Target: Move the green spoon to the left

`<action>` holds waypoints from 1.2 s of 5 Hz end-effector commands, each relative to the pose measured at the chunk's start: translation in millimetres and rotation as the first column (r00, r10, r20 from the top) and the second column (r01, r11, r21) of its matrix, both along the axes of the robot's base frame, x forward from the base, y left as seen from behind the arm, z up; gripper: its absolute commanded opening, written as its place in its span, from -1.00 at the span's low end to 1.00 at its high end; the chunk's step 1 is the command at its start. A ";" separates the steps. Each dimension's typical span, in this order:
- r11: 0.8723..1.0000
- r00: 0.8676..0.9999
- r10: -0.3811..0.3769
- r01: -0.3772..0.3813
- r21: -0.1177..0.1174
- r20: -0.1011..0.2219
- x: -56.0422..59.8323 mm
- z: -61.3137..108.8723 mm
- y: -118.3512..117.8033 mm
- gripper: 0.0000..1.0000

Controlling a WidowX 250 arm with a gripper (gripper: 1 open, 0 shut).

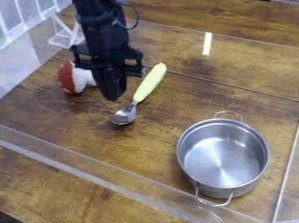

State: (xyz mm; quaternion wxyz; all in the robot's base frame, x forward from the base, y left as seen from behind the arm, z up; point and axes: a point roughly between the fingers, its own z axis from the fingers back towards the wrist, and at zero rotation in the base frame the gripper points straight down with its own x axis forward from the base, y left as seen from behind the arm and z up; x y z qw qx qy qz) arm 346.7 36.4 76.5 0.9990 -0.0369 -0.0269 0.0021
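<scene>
1. Black pincer [114,91] hangs pointing down with its jaws closed and holding nothing, just beside the spoon's handle.
2. Nearest the camera stands a shiny round steel pot [223,156] with small loop handles, well apart from the rest.
3. Farther in, the small spoon with pale yellow-green plastic handle and silver metal bowl [140,94] lies flat on the brown wooden table [64,173], ungripped.
4. Beyond it sits a red-capped white mushroom toy [71,78].
5. Judging by this, the leftward move looks unfinished or just released; I cannot tell which.
</scene>
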 end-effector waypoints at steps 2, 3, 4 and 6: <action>0.999 0.998 -0.032 0.031 0.015 0.047 7.9 -1.4 -7.5 1.00; 0.999 0.999 -0.029 0.028 0.017 0.039 2.7 -11.0 1.9 -1.00; 0.996 0.995 -0.086 0.085 0.017 0.044 1.5 -3.0 9.2 -1.00; 0.984 0.982 -0.180 0.180 0.013 0.064 0.5 19.8 26.2 -1.00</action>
